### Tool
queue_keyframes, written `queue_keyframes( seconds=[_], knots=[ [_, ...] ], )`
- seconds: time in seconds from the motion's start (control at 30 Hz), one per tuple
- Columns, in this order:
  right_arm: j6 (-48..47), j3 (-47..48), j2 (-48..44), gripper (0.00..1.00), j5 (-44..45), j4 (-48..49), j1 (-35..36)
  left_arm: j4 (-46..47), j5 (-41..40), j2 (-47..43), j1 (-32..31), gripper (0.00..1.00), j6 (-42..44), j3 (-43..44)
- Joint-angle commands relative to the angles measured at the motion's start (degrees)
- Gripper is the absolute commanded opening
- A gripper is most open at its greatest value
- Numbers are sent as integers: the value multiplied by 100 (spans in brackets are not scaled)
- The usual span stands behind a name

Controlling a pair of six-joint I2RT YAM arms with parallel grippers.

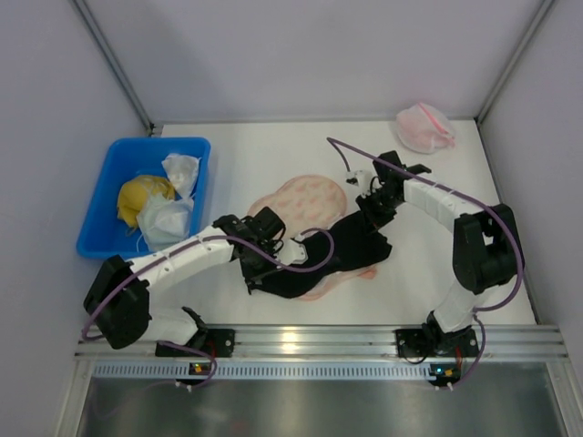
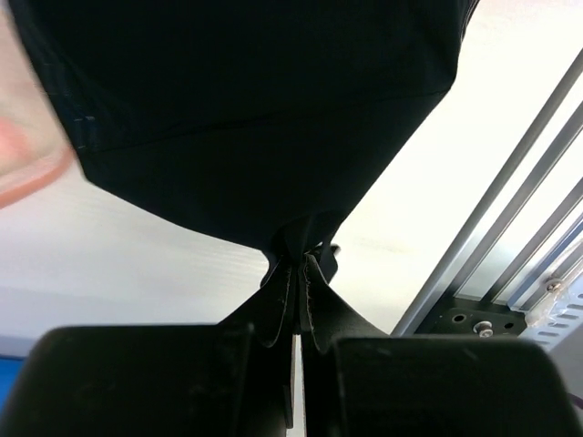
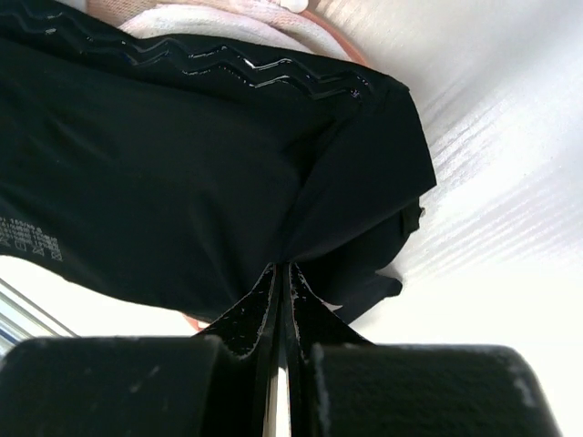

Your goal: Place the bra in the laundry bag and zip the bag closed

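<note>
From overhead: the bra [image 1: 339, 248] is stretched between both arms, draped across the laundry bag [image 1: 310, 194] mid-table. Its long axis runs diagonally, near-left to far-right, roughly the same slant as the bag. The left gripper [image 1: 259, 265] has the near-left end and the right gripper [image 1: 372, 211] has the far-right end. Looks to me like we're at the "get it into the bag" step. The bra is on top of the mesh, not inside, and I can't spot an open zipper mouth from here. Off to the side are a blue bin [image 1: 102, 238] and a pink-and-white mesh bundle [image 1: 425, 128], neither involved.

Left wrist cam: the left gripper [image 2: 296, 264] has its jaws clenched on a pinch of black fabric, and the bra [image 2: 255, 109] fans out wide beyond it. There's a blurry peach edge of the laundry bag [image 2: 23, 155] at the left.

Right wrist cam: same deal. The right gripper [image 3: 281, 273] is clamped tight on a fold of the bra [image 3: 182, 182], with the wavy-stitched band running across the view and the laundry bag [image 3: 209, 16] peeking out past it.

My guess is that the next move needs the bag's opening found and held open, then one end fed in first. With both grippers busy holding the bra, one probably has to let go.
</note>
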Motion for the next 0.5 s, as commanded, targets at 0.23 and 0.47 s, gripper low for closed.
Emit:
queue_keyframes(
  seconds=[0.23, 0.47],
  knots=[
    [118, 158, -176, 0, -187, 195, 80, -475, -204, 918, -277, 0, 302, 1800],
    [179, 149, -141, 0, -336, 186, 89, -457, 270, 2256, -743, 14, -135, 2864]
  ],
)
